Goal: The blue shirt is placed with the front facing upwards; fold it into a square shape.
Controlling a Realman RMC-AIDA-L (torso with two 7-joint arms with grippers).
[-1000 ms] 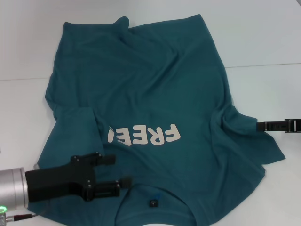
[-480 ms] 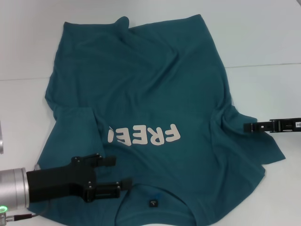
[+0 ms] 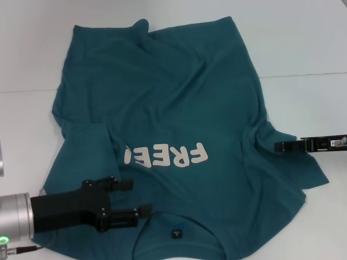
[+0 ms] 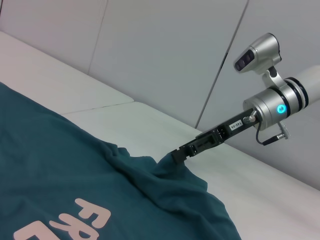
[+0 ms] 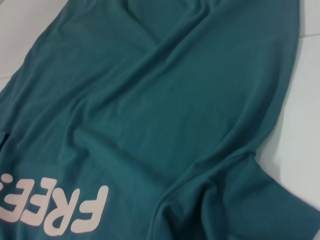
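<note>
The shirt point(image 3: 179, 119) lies spread out on the white table point(image 3: 303, 49), front side up, and it fills most of the middle of the head view. It is dark teal-blue. The cream letters "FREE" point(image 3: 165, 156) sit on the chest and read upside down from the robot's head. The collar is at the near edge, close to the robot, and a small dark label point(image 3: 176, 234) shows there. The bottom hem lies at the far side. The cloth is wrinkled, with long folds running across the middle. The sleeve on the robot's left is folded in over the body of the shirt, but the "FREE" letters are not covered at that end. The sleeve on the robot's right sticks out to the side and is bunched up in a little hump. The left gripper point(image 3: 135, 198) hovers over the near left part of the shirt, beside the collar. Its two black fingers are spread apart and hold nothing. The right gripper point(image 3: 281, 146) comes in low from the right, with its tip at the bunched right sleeve. In the left wrist view its tip point(image 4: 176, 154) touches the raised fold of the sleeve, but I cannot tell if it is pinching the cloth.
</note>
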